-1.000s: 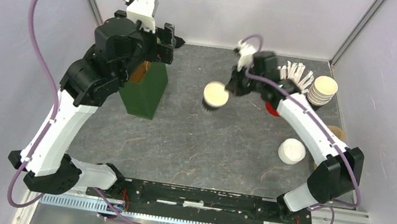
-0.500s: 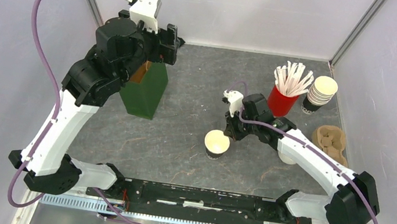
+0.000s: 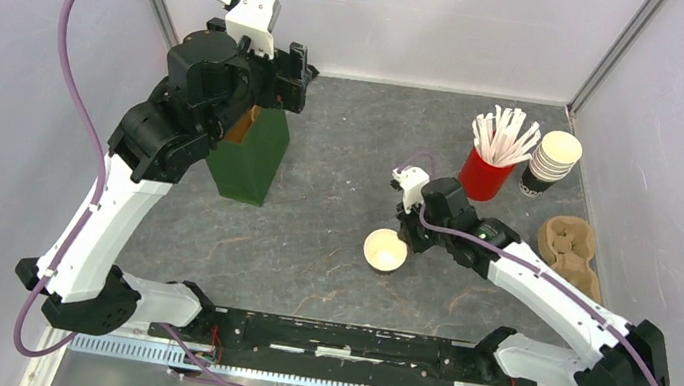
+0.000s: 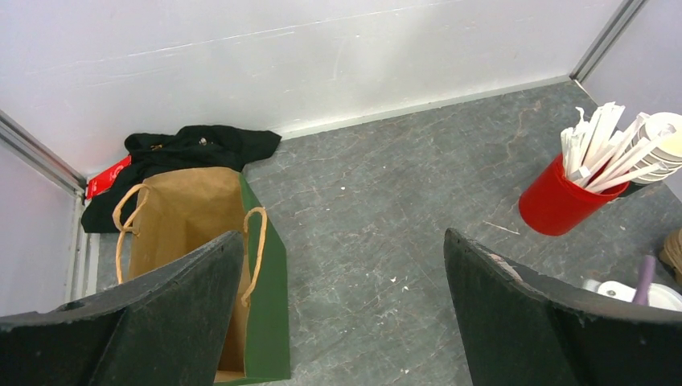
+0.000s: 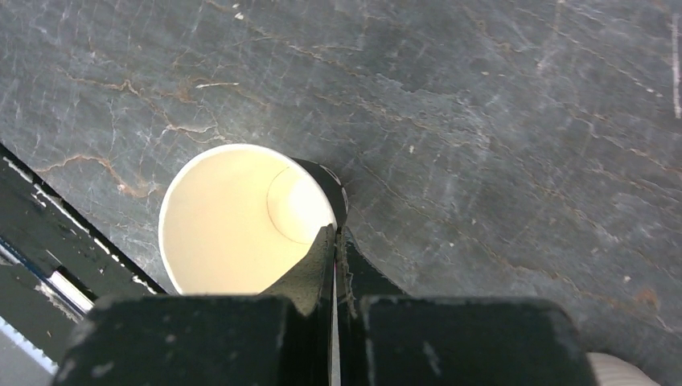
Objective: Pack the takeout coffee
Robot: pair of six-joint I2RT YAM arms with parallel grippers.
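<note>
Paper cup [image 3: 384,251], dark outside and lidless, stood near the middle of the table [image 3: 337,202], right gripper [image 5: 335,237] clamped on its rim, likely moving it into place. Left gripper [image 4: 342,237] hovered wide open over the green bag [image 4: 272,322], far left.

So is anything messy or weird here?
The cup pinched by its rim in the right gripper has no lid and looks empty. A black cloth lies crumpled in the corner behind the paper bag.
</note>
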